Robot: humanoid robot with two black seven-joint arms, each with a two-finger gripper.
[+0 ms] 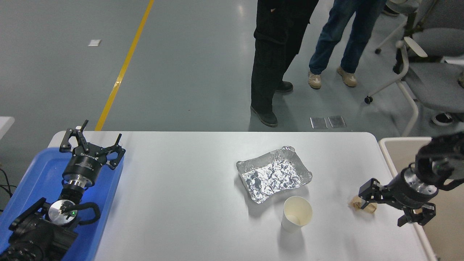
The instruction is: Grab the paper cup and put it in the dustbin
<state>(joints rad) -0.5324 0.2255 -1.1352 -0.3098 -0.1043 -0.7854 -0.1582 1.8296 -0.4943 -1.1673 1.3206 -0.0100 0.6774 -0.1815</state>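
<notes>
White table point(181, 174): nothing's been binned yet, small white paper cup point(296, 214) is left standing lower centre, untouched; right gripper point(389, 204) is spread wide, empty, beside beige plastic dustbin point(389, 152).

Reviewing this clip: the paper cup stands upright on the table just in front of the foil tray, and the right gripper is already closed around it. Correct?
Not quite. The head view shows the paper cup upright, just in front of the foil tray, but the right gripper is not around it: it sits apart, to the cup's right, by the crumpled brown paper ball.
</notes>
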